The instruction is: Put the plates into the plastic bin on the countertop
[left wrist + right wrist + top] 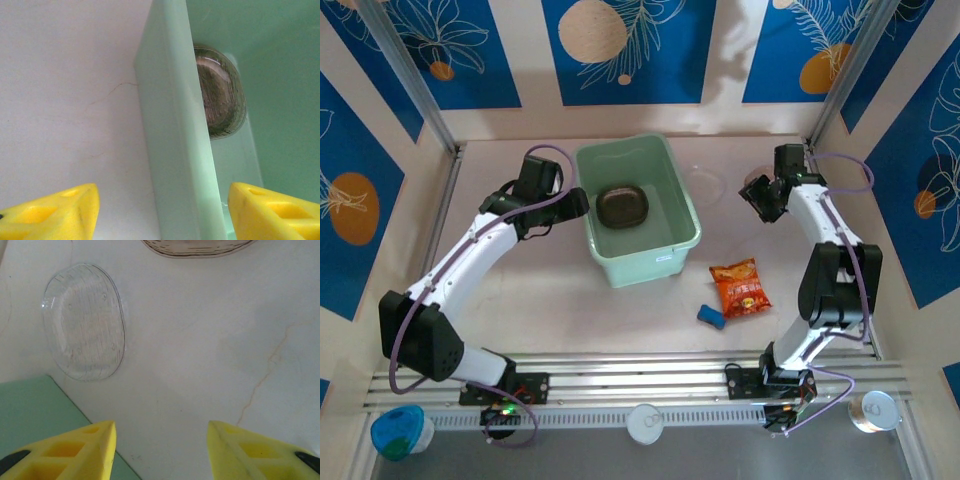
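The mint-green plastic bin stands mid-countertop with a stack of smoky-brown plates on its floor. My left gripper is open, its yellow fingers astride the bin's left wall without touching it; the stacked plates lie just past that wall. A clear plate lies flat on the countertop right of the bin, and a brownish plate shows at the top edge. My right gripper hovers open over bare surface near them, holding nothing; from above it sits right of the clear plate.
An orange-red snack packet and a small blue object lie in front of the right arm. A blue-lidded tub, a white cup and a can sit below the rail. Blue-panelled walls close in both sides.
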Motion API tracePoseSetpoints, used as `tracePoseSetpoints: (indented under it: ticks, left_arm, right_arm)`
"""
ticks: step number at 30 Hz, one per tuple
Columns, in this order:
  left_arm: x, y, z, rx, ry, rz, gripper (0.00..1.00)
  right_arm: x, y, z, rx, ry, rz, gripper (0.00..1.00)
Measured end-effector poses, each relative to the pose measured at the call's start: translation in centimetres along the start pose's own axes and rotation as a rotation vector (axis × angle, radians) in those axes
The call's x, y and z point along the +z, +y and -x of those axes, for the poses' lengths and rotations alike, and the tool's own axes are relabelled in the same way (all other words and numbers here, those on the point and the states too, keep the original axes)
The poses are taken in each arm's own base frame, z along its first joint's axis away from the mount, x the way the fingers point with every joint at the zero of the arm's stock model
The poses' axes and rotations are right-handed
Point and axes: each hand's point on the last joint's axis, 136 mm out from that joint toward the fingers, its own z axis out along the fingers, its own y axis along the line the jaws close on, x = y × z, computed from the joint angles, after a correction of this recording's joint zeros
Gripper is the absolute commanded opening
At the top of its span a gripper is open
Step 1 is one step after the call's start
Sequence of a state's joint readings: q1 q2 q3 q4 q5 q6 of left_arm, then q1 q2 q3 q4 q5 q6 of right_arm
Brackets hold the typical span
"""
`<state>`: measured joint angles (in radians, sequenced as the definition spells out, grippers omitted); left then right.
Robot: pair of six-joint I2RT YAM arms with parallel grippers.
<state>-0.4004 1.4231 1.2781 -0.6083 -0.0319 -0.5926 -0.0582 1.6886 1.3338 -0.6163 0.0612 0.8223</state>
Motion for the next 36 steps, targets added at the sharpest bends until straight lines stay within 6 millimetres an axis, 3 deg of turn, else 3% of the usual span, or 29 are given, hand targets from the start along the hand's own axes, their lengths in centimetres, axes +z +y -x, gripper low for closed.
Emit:
tracePoseSetpoints:
  ticks: [7, 15, 27, 36]
  left_arm:
    - [0.1, 0.0, 0.0, 0.001, 0.003, 0.002, 0.69]
    - [0.1, -0.6, 0.7, 0.052, -0.001, -0.007, 0.70]
    - [0.6, -1.2, 0.8, 0.097, 0.015, -0.027, 0.70]
    - [1.0, -1.0, 0.6, 0.098, 0.026, -0.022, 0.70]
  right_arm:
    - [3.2, 2.6, 0.1, -0.016, 0.036, 0.001, 0.47]
    - [8.1, 5.9, 2.0, -0.123, 0.061, -0.001, 0.46]
    - [13.3, 4.8, 1.8, -0.179, 0.127, -0.108, 0.40]
    - [15.3, 3.9, 1.6, -0.198, 0.139, -0.157, 0.31]
